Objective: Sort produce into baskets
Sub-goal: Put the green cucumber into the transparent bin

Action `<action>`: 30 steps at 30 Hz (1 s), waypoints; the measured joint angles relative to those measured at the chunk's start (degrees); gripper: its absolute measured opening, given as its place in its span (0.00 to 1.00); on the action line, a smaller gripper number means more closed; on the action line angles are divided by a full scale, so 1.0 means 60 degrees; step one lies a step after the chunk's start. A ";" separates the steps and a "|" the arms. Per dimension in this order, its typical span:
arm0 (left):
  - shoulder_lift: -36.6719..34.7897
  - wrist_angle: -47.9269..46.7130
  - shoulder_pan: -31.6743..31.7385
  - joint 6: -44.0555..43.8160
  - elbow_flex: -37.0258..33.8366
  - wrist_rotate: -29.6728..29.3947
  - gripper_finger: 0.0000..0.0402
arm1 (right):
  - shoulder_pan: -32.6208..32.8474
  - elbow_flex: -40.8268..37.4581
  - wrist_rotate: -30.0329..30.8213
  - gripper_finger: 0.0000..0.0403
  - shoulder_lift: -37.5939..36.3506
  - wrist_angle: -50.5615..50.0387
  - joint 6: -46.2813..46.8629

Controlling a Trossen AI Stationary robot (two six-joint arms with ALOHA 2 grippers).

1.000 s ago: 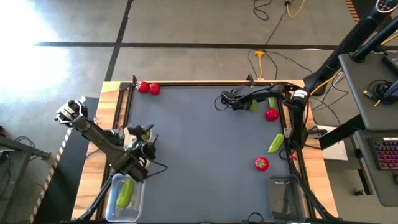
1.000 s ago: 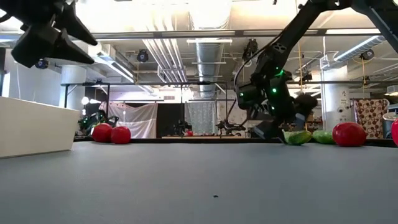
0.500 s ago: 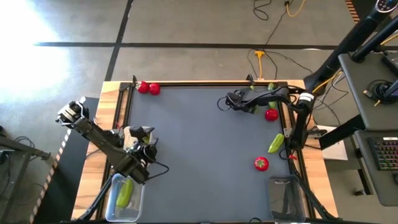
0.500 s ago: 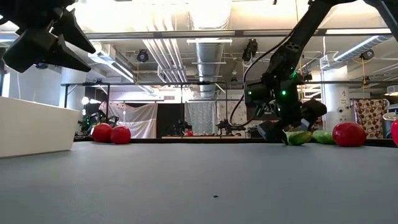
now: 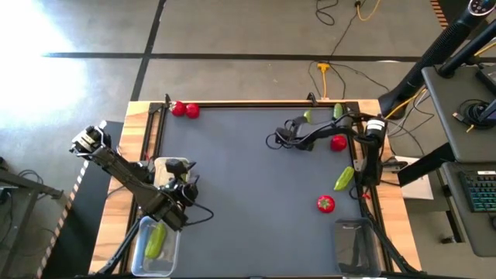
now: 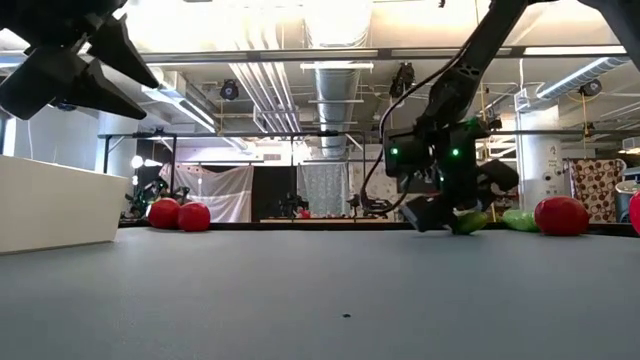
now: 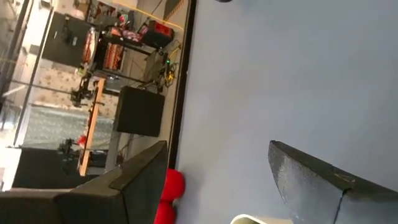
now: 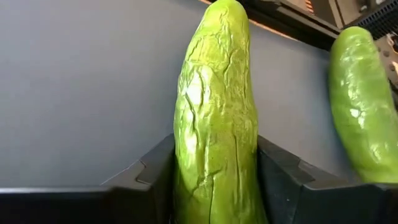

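Produce scattered; some pieces binned.
Wrinkled green cucumber clamped between gripper fingers; another cucumber lies in the clear tub; red pair at the far-left corner.

Grey-matted table with wooden side strips. Carried two red pieces touching each other at the far left corner, a red piece near the right edge, a long green piece lying slantwise nearer along that edge, another red piece nearer still. Bore a clear tub at the near left corner and a second clear tub at the near right.
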 joint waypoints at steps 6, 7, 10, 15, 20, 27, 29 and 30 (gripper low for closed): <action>-0.0049 -0.0719 0.0004 0.0931 -0.0007 -0.0225 0.65 | 0.1407 0.0186 -0.0355 0.41 -0.0122 0.0023 0.0568; -0.0081 -0.1021 0.0020 0.0932 -0.0011 -0.0451 0.65 | 0.1786 0.0293 -0.0465 0.42 -0.0131 0.0040 0.0587; -0.0258 -0.1660 0.0182 0.0562 -0.0025 -0.0924 0.65 | 0.3085 0.0837 -0.0789 0.43 -0.0127 0.0099 0.0128; -0.0781 -0.1263 0.0936 0.0450 -0.0165 -0.0524 0.65 | 0.5095 0.1954 -0.1401 0.43 -0.0109 0.0441 -0.1724; -0.1456 0.2117 0.1928 0.1553 -0.1163 0.0596 0.65 | 0.6188 0.2670 -0.1848 0.43 -0.0100 0.1593 -0.3170; -0.1650 0.9685 0.2772 0.5037 -0.3406 0.5904 0.65 | 0.6767 0.2757 -0.2843 0.44 -0.0051 0.2159 -0.3459; -0.1481 1.1302 0.2899 0.5203 -0.3769 0.6686 0.65 | 0.6922 0.2596 -0.3072 0.44 -0.0051 0.2550 -0.3583; -0.1354 1.1965 0.2958 0.5218 -0.3909 0.6982 0.65 | 0.7008 0.2506 -0.3143 0.44 -0.0051 0.2850 -0.3675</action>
